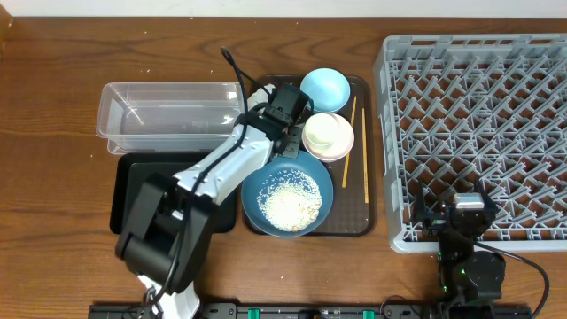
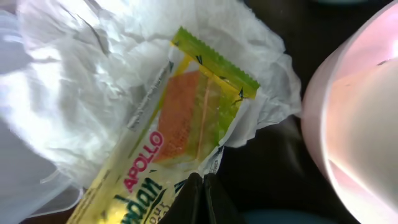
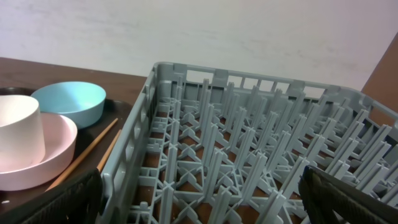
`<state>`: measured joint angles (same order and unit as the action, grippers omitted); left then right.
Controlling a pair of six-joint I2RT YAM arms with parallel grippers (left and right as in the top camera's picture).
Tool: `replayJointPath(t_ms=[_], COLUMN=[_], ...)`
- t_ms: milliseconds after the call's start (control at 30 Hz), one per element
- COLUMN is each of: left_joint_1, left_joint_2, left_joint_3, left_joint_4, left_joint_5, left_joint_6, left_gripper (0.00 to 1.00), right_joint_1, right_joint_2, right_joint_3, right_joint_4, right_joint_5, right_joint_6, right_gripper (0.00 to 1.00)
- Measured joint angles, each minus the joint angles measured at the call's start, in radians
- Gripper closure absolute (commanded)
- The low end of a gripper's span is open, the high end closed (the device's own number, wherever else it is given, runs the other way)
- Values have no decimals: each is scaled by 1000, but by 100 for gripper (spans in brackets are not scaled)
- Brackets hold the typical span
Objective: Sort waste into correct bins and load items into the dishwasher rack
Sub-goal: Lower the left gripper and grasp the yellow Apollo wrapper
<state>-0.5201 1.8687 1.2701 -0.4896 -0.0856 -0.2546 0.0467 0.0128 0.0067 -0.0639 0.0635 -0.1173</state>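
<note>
In the left wrist view a yellow-green snack wrapper [image 2: 180, 130] lies on crumpled white tissue paper [image 2: 81, 81]. My left gripper [image 2: 203, 180] is shut, its tips pinched on the wrapper's lower edge. Overhead, that gripper [image 1: 285, 133] hangs over the brown tray and hides the wrapper and tissue. Beside it stand the white cup [image 1: 323, 131] inside the pink-rimmed bowl [image 1: 344, 146], the light-blue bowl [image 1: 324, 89] and the deep-blue bowl [image 1: 266, 177] holding rice [image 1: 291, 202]. My right gripper [image 1: 461, 208] stands open over the near left corner of the grey dishwasher rack [image 1: 478, 106], nothing between its fingers [image 3: 354, 199].
A clear plastic tub [image 1: 168, 115] sits at the left, with the black tray [image 1: 133, 190] just in front of it. Two wooden chopsticks [image 1: 365, 159] lie along the right side of the brown serving tray [image 1: 354, 221]. The rack's wall [image 3: 134, 155] stands close beside that tray.
</note>
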Motion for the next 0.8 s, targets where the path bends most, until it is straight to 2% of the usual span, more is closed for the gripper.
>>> replayJointPath(t_ms=[200, 267, 333, 433, 800], left_joint_1=[0, 0, 0, 0, 0], left_joint_2=[-169, -219, -251, -252, -88], left_joint_3=[0, 0, 1, 1, 0], left_joint_4=[-25, -49, -75, -90, -68], left_joint_5=[0, 0, 0, 0, 0], left_joint_6=[0, 2, 10, 8, 4], left_gripper=[93, 84, 68, 55, 53], right_joint_1=[0, 0, 0, 0, 0], right_joint_2=[0, 0, 0, 0, 0], right_joint_3=[0, 0, 0, 0, 0], right_joint_4=[0, 0, 0, 0, 0], right_joint_5=[0, 0, 0, 0, 0], right_joint_6=[0, 0, 0, 0, 0], right_gripper=[1, 1, 1, 1, 1])
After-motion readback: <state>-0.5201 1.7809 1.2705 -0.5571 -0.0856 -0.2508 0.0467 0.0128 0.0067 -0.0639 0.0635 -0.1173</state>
